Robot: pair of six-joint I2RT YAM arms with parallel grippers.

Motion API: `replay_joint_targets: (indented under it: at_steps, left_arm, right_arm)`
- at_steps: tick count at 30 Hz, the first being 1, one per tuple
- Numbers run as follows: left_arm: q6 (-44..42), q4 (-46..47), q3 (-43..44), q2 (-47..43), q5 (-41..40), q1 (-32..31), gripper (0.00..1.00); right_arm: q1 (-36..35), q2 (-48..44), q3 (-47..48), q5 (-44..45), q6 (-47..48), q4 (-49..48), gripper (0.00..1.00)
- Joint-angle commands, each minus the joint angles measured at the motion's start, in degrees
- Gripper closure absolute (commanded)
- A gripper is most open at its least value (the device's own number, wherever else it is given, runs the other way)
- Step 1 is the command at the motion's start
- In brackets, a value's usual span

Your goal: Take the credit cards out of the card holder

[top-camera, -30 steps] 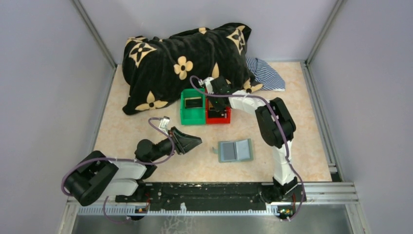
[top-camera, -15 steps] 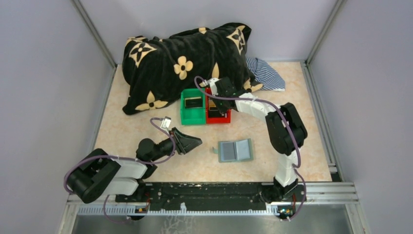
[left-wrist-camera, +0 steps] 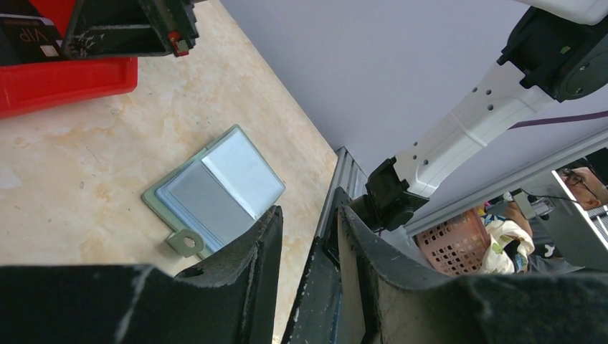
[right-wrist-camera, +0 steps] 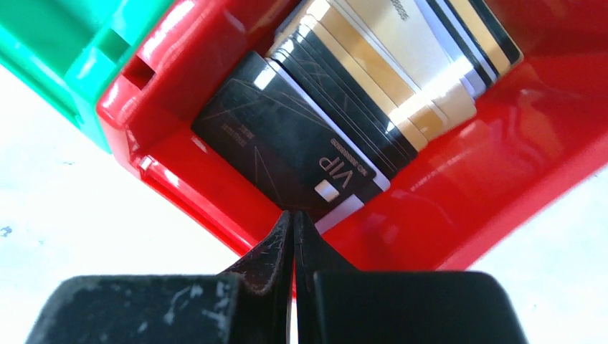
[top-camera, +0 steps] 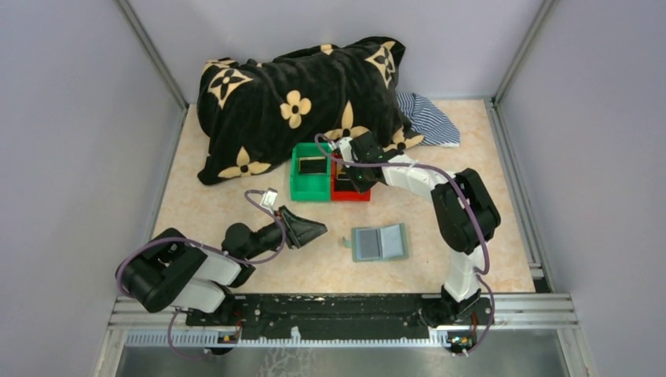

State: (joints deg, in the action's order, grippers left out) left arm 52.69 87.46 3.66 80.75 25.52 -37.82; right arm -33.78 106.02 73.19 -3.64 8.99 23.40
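The card holder (top-camera: 379, 242) lies open and flat on the table, blue-grey inside up; it also shows in the left wrist view (left-wrist-camera: 215, 190). Several credit cards lie stacked in the red bin (top-camera: 364, 195): a black card (right-wrist-camera: 287, 154) on top, tan-gold ones (right-wrist-camera: 401, 79) behind. A dark card (top-camera: 312, 166) lies in the green bin (top-camera: 299, 187). My right gripper (top-camera: 355, 181) (right-wrist-camera: 294, 215) is shut over the red bin, its tips at the black card's near corner; the card lies face-on, not between the fingers. My left gripper (top-camera: 318, 228) (left-wrist-camera: 310, 211) is open and empty, left of the card holder.
A black blanket with tan flowers (top-camera: 290, 102) is heaped at the back, with a striped cloth (top-camera: 430, 118) beside it. The red bin (right-wrist-camera: 502, 172) and green bin (right-wrist-camera: 64, 50) stand side by side. The metal rail (top-camera: 345, 310) runs along the near edge.
My right gripper has shifted a little right and nearer over the red bin, and its elbow has swung right. My left arm's elbow has shifted; its gripper has barely moved.
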Motion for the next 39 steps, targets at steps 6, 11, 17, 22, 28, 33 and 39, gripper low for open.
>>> replay_joint_targets:
  at_steps: [6,11,17,22,28,33,39]
  left_arm:
    - [-2.6,-2.3,-0.5,-6.2,-0.6,0.4,0.59]
    - [-4.3,-7.7,-0.5,-10.2,-1.6,0.5,0.59]
    - [-5.2,-10.5,-0.1,-11.8,-1.6,0.6,0.59]
    - [-4.8,-10.0,-0.1,-11.7,-1.3,0.8,0.59]
    - [-5.0,-10.8,-0.6,-12.9,-1.2,0.9,0.59]
    - [-5.8,-13.2,-0.9,-14.9,-1.6,1.2,0.59]
    - [-7.5,-16.1,0.6,-15.8,-1.1,1.3,0.59]
  right_arm:
    - [-0.9,7.8,5.5,-7.6,1.6,2.6,1.0]
    - [-0.9,10.4,7.2,-6.2,1.2,2.6,1.0]
    - [-0.8,11.0,8.1,2.4,-1.7,0.4,1.0]
    - [-0.6,12.9,10.5,10.0,-4.8,-1.5,1.0]
    - [0.4,16.1,13.9,11.4,-6.0,-2.7,1.0]
    - [0.5,14.1,12.2,10.7,-6.9,-5.6,1.0]
    - [0.4,1.0,3.6,9.3,-8.9,-14.8,1.0]
